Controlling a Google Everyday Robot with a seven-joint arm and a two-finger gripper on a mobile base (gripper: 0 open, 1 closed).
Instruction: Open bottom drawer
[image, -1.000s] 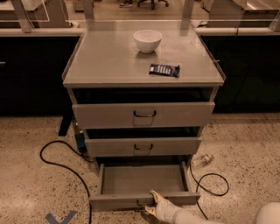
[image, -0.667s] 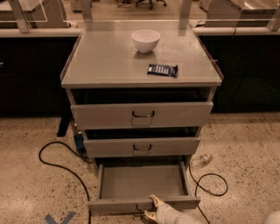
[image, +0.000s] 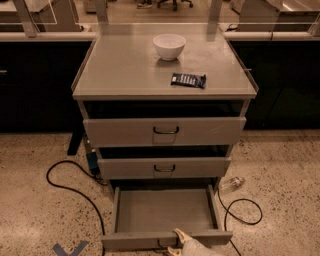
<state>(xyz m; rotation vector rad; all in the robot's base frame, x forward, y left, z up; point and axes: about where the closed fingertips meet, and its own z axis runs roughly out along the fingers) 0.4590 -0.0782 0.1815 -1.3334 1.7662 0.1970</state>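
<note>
The grey metal cabinet (image: 165, 75) has three drawers. The bottom drawer (image: 165, 212) stands pulled far out, and its plain grey tray is empty. My gripper (image: 176, 242) is at the centre of the bottom drawer's front panel (image: 135, 241), at the lower edge of the view, where the handle sits. One pale finger (image: 180, 234) reaches over the panel's top edge; the handle itself is still mostly visible just left of it. The middle drawer (image: 164, 168) and top drawer (image: 165, 131) are each pulled out slightly.
A white bowl (image: 169, 46) and a dark blue packet (image: 188, 79) lie on the cabinet top. Black cables (image: 75, 192) loop on the speckled floor to the left and right (image: 245, 212). A small clear bottle (image: 231, 183) lies right of the drawers. Blue tape (image: 70, 248) marks the floor.
My gripper has sunk lower in the frame at the bottom drawer's front; the drawer stays pulled out.
</note>
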